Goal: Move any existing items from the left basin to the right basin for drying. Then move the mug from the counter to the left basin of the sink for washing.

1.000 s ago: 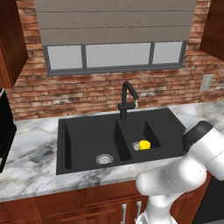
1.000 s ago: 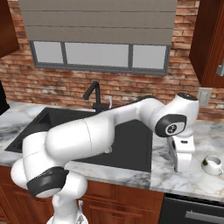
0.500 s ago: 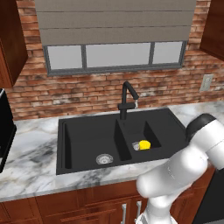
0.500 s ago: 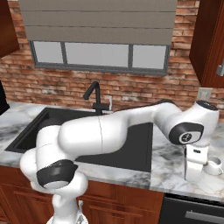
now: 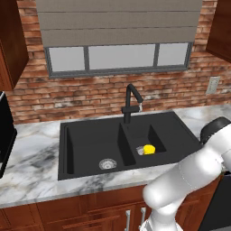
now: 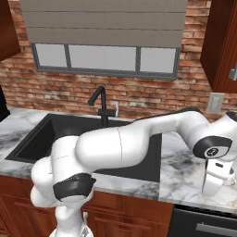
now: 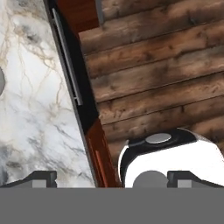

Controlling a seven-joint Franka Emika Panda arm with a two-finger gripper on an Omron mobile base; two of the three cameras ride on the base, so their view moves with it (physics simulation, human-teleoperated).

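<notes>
The black double sink [image 5: 128, 122] lies in the white marble counter [image 5: 31, 155]. Its wide left basin [image 5: 88, 144] holds just its silver drain [image 5: 107, 164]. A small yellow item [image 5: 149, 149] lies in the narrow right basin [image 5: 151, 135] beside that basin's drain. My arm reaches far right, and my gripper [image 6: 213, 185] hangs over the counter [image 6: 185, 162] right of the sink. In the hand view my gripper [image 7: 118, 178] is open, its fingertips [image 7: 43, 177] wide apart with nothing between them. The mug is hidden behind my hand.
The black gooseneck faucet [image 5: 131, 103] stands behind the divider. In the hand view the counter edge [image 7: 65, 74] drops to a black appliance front with a bar handle [image 7: 68, 57] and wooden floor [image 7: 166, 65]. A grey curved sliver [image 7: 1, 81] shows at the left edge.
My arm has swung further right, carrying the hand across the counter toward its right end. It now covers the mug that stood in sight there. The gripper stays open.
</notes>
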